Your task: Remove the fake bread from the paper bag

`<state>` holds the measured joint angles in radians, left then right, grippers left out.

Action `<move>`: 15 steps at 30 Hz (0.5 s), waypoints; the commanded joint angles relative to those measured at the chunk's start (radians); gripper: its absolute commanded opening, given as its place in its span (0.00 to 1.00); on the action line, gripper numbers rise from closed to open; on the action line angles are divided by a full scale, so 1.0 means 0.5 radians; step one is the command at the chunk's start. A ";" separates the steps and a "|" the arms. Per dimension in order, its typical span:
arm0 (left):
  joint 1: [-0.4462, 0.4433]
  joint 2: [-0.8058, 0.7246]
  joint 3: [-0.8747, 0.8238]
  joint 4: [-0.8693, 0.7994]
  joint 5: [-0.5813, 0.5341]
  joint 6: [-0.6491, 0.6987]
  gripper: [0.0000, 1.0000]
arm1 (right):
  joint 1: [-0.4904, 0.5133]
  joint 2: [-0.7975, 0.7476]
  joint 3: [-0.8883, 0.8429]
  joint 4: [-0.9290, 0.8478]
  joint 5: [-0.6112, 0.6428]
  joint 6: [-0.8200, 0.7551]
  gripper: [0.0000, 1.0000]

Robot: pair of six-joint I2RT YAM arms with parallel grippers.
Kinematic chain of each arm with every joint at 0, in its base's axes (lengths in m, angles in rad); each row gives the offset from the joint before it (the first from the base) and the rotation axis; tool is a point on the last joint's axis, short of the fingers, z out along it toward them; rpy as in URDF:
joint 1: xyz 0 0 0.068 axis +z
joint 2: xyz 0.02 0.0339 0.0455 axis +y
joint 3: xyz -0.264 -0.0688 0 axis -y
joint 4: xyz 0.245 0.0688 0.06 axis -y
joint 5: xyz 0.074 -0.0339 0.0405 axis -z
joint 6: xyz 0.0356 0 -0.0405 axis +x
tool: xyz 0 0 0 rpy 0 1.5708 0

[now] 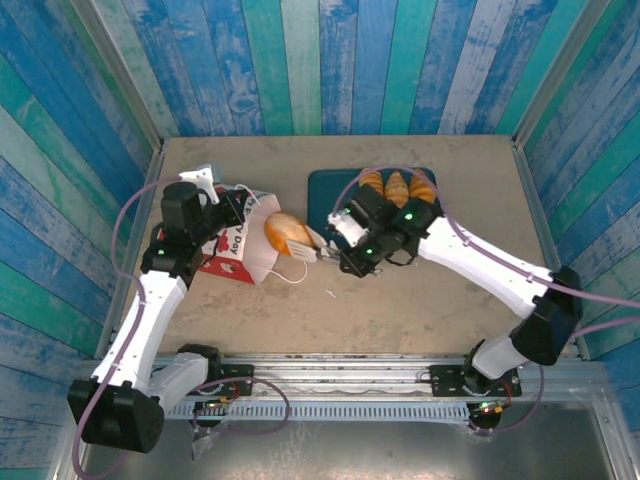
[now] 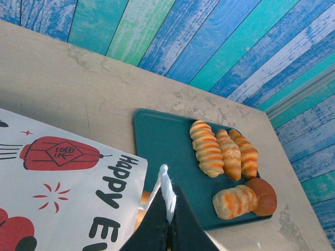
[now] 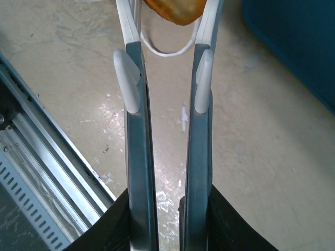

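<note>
The paper bag [image 1: 232, 247] lies on its side at the left of the table, white with red prints and black lettering [image 2: 68, 204], its mouth facing right. My left gripper [image 2: 170, 209] is shut on a white cord handle at the bag's upper rim [image 1: 238, 208]. A golden piece of fake bread [image 1: 284, 232] sticks out of the mouth. My right gripper [image 1: 318, 252] is shut on that bread's end [image 3: 172, 9], its long fingers [image 3: 131, 83] on either side. The bag's other cord loop [image 3: 166, 51] lies on the table below the bread.
A teal tray [image 1: 328, 192] stands just behind the right gripper. It holds three ridged croissants [image 2: 208, 149], a small loaf [image 2: 235, 201] and a brown bun [image 2: 265, 195]. Striped blue-green walls enclose the table; a metal rail [image 3: 47, 172] runs along the near edge.
</note>
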<state>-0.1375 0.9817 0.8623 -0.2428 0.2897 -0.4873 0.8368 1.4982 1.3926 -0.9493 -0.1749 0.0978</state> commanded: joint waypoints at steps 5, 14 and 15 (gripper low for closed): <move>-0.001 0.004 0.056 0.027 -0.111 -0.012 0.00 | -0.229 -0.274 -0.187 0.055 -0.015 0.056 0.32; -0.001 -0.001 0.043 0.029 -0.128 -0.016 0.00 | -0.382 -0.005 -0.162 0.139 0.109 0.299 0.32; -0.001 -0.005 0.045 0.026 -0.124 -0.011 0.00 | -0.384 0.026 -0.158 0.166 0.102 0.331 0.32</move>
<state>-0.1375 0.9817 0.8623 -0.2432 0.2405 -0.4950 0.6445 1.4712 1.2854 -0.9295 -0.1307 0.1993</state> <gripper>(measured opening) 0.045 0.328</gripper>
